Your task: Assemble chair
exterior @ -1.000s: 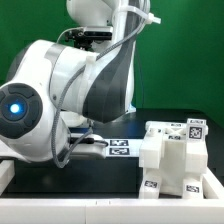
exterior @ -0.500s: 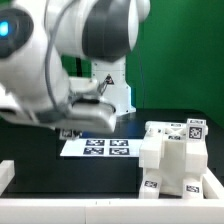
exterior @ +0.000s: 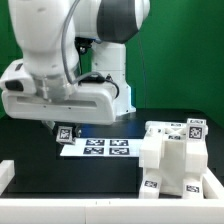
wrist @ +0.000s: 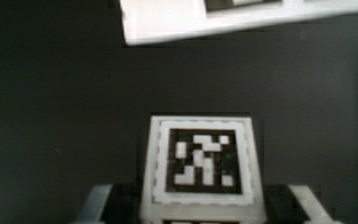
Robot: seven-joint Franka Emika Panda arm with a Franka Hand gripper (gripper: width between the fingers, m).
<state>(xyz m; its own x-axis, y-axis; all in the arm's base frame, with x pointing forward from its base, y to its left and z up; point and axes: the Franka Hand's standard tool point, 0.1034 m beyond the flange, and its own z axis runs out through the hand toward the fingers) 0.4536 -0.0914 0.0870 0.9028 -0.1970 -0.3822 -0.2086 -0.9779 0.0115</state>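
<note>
While the end effector point(wrist: 195, 192) grips a small white tagged chair piece point(wrist: 201, 158) between its fingers above the marker board point(exterior: 97, 147), the step in hand looks like carrying that part. The partly built chair point(exterior: 172, 155) stands on the table point(exterior: 60, 172) at the exterior view's right, well apart. Next, the piece likely needs moving across and lining up with it.
</note>
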